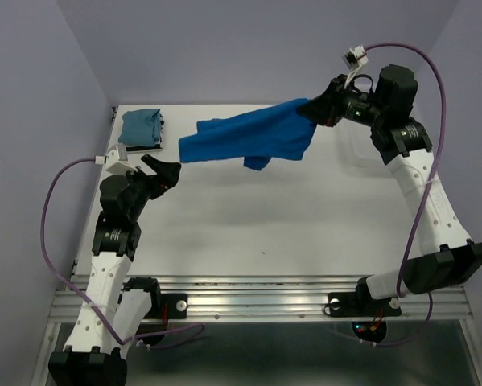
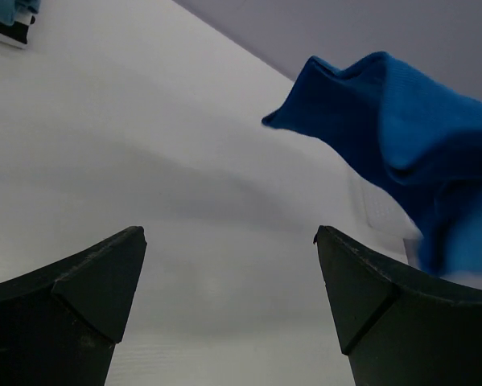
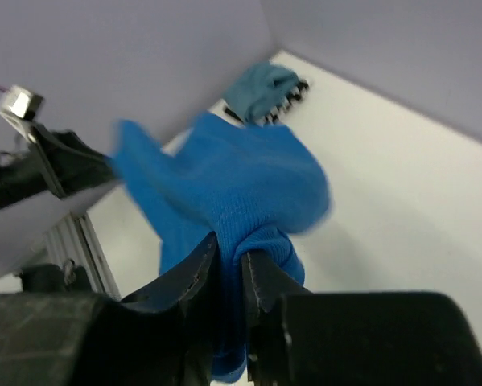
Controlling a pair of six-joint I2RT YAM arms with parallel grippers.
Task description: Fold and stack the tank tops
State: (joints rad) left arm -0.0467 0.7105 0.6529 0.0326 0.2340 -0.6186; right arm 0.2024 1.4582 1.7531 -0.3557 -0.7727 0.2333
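1. Teal tank top [image 1: 141, 127]: folded into a compact rectangle, lying flat at the far left corner of the white worktop [image 1: 305, 217]. Beneath it, the black-and-white edge of the striped tank top [image 3: 292, 94] shows along one side; how much of that one lies under the teal cannot be told.

2. Left gripper [image 1: 166, 170]: poised over the left side of the worktop, near the folded pile but apart from it. Jaws spread wide, nothing between them; the left wrist view shows bare worktop in the gap.

3. Royal blue tank top [image 1: 249, 138]: unfolded, raised off the worktop, stretched as a loose band from mid-left to far right. Its left end hangs free and droops, with a small flap dangling from the middle. The right end is bunched.

4. Right gripper [image 1: 316, 110]: raised over the far right part of the worktop and turned towards the left. Jaws clamped on the bunched right end of the royal blue top, the fabric pinched between the fingers [image 3: 199, 269] in the right wrist view.
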